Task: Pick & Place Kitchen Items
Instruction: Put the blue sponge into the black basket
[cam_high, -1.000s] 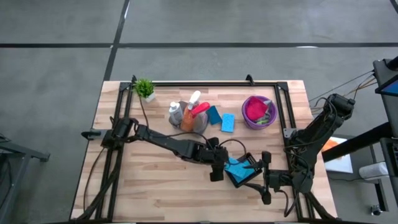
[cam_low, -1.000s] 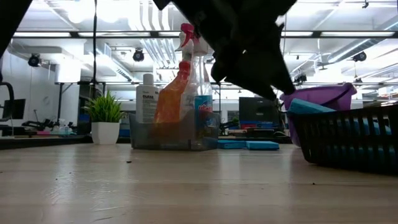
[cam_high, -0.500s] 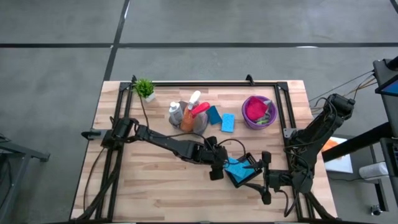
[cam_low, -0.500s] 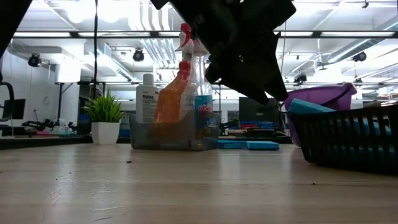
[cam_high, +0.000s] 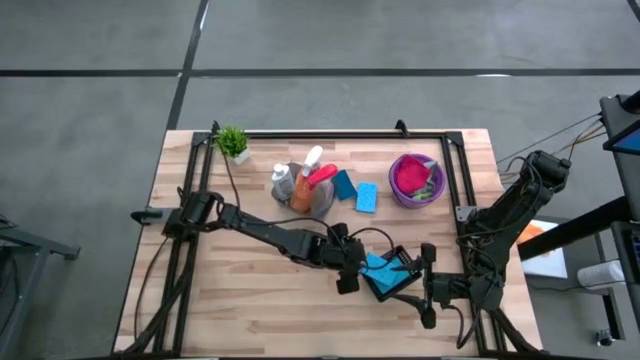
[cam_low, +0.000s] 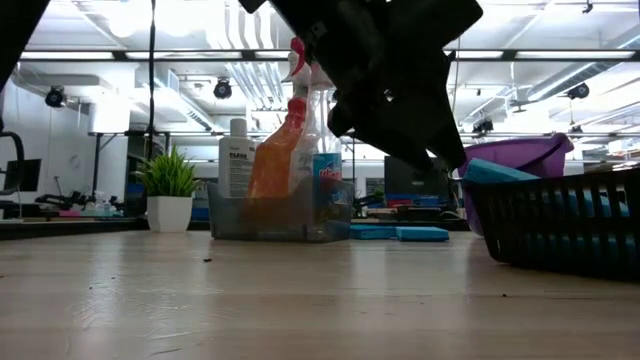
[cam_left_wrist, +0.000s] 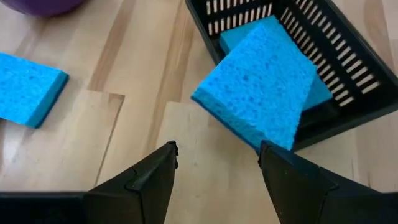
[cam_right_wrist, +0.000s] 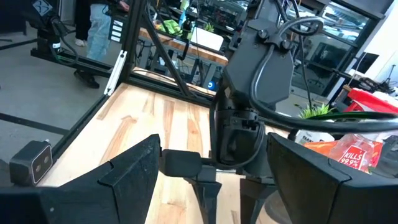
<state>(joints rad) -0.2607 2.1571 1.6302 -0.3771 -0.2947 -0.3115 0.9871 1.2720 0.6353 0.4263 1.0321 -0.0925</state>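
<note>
My left gripper (cam_high: 350, 272) (cam_left_wrist: 217, 158) is open and empty, just left of a black slatted basket (cam_high: 397, 292) (cam_left_wrist: 323, 62) near the table's front. A blue sponge (cam_left_wrist: 261, 93) (cam_high: 378, 266) leans tilted on the basket's near rim, one corner hanging out over the table. It lies on a second blue sponge (cam_left_wrist: 237, 37) inside the basket. In the low view a sponge (cam_low: 495, 170) sticks up above the basket (cam_low: 560, 220). My right gripper (cam_high: 428, 285) (cam_right_wrist: 217, 177) waits open and empty just right of the basket.
Two more blue sponges (cam_high: 356, 191) (cam_low: 395, 232) lie on the table behind the basket. A clear tub of bottles (cam_high: 305, 185) (cam_low: 280, 205) and a purple bowl (cam_high: 436, 188) holding a magenta cloth (cam_high: 410, 176) stand at the back. A potted plant (cam_high: 233, 143) is at the far left.
My left gripper has barely moved and stays by the basket. The sponges keep their places.
</note>
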